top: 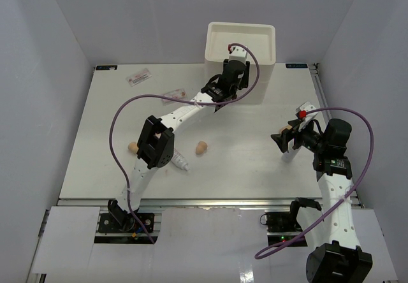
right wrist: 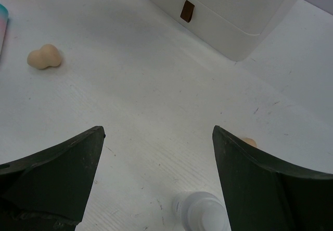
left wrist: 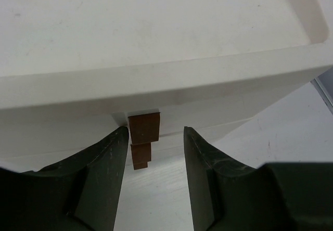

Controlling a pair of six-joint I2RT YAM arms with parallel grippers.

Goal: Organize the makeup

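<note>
Reading the bench [top: 102,136] as a clock with the arm bases at 6, the white drawer box [top: 220,41] stands at the far edge around 12. The left arm reaches out to its front. In the left wrist view the left fingers [left wrist: 106,179] are parted, one on either side of the upper brown handle [left wrist: 144,128]. There is a gap on both sides and they grip nothing; a second handle [left wrist: 140,156] shows just below. The makeup lies scattered on the bench, all of it outside the box. One flat pink-red packet [top: 139,77] lies near the far edge at about 10, and the other [top: 173,94] lies nearer the middle at 11, just beside the left arm. One peach sponge [top: 132,146] sits at 9, touching or nearly touching the left arm's elbow, and a second sponge [top: 201,147] lies close to the centre, a little toward 6. The white tube [top: 181,162] is at 7, tilted, with one end hidden under the left arm. The right arm hangs over the 3 o'clock side, and the right fingers [right wrist: 57,174] are spread wide and hold nothing. The small white bottle [right wrist: 202,210] stands on the bench below them, nearer the finger on the right of the wrist view. A sliver of peach [right wrist: 249,141] shows at that finger's outer edge — too little of it to tell what it is.
</note>
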